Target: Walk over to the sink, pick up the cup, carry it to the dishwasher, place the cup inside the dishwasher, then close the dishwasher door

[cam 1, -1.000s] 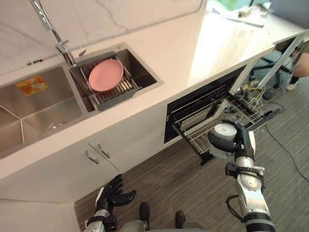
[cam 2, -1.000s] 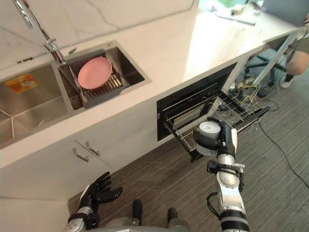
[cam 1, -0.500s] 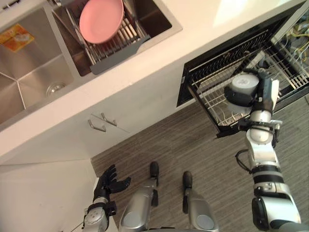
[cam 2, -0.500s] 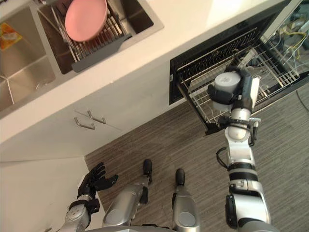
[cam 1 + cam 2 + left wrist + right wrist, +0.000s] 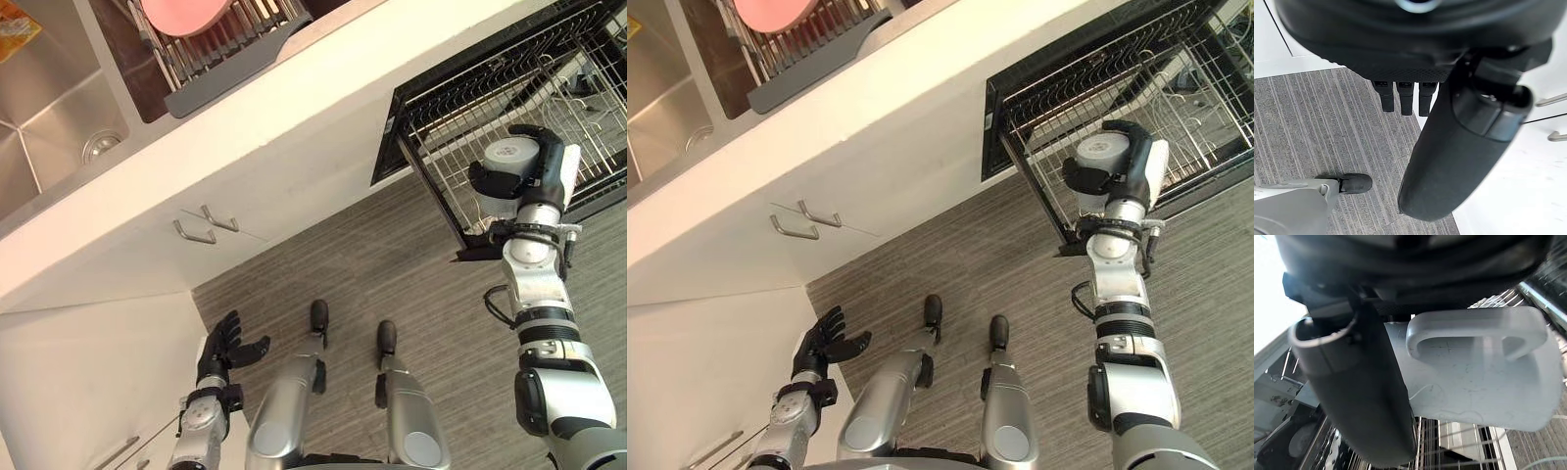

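Rack (image 5: 460, 88) sits pulled out at 2 o'clock; I'd carry the cup (image 5: 511, 154), gripped by the curled fingers of my right hand (image 5: 551, 162) above its front corner, further in before lowering. Left hand (image 5: 223, 345) hangs spread at 7 o'clock. Rack's far end is cut off, slot under cup hidden.

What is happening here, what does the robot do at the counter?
The robot stands at the dishwasher with a cup. Its right hand is curled round the grey cup and holds it over the front of the wire rack, which is pulled out of the open dishwasher. The cup is in the hand, not yet set in the rack. The left hand hangs open, low above the floor, holding nothing. A pink plate stands in the sink.
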